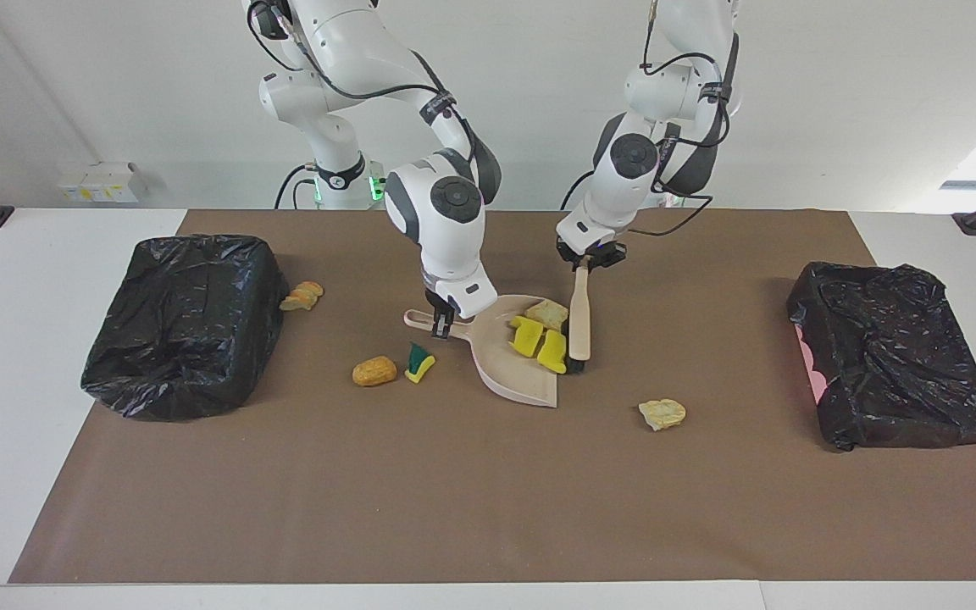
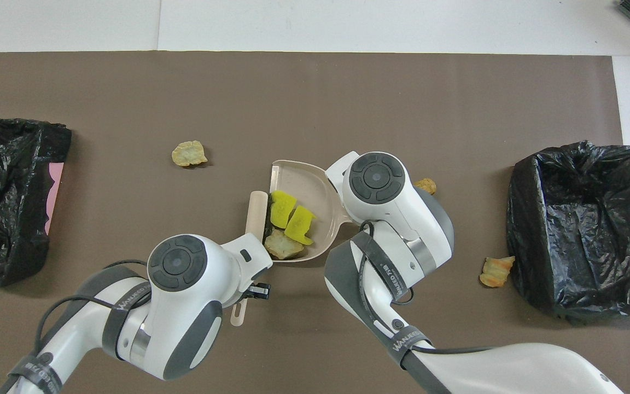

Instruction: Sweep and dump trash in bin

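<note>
My right gripper (image 1: 442, 320) is shut on the handle of the beige dustpan (image 1: 522, 385), which rests on the brown mat. My left gripper (image 1: 583, 261) is shut on the handle of the beige brush (image 1: 579, 318), whose black bristles touch the pan's open side. In the pan lie two yellow sponge bits (image 1: 528, 335) (image 1: 552, 349) and a beige chunk (image 1: 547, 313). On the mat lie a green-and-yellow wedge (image 1: 420, 363), an orange-brown lump (image 1: 374, 371), a beige chunk (image 1: 662, 413) and a bread-like lump (image 1: 302, 296). In the overhead view the pan (image 2: 301, 178) and brush (image 2: 256, 213) show; the wedge is hidden.
A black-bagged bin (image 1: 183, 326) stands at the right arm's end of the table, with the bread-like lump (image 2: 496, 271) beside it. A second black-bagged bin (image 1: 890, 364) stands at the left arm's end. The brown mat (image 1: 488, 508) covers the table's middle.
</note>
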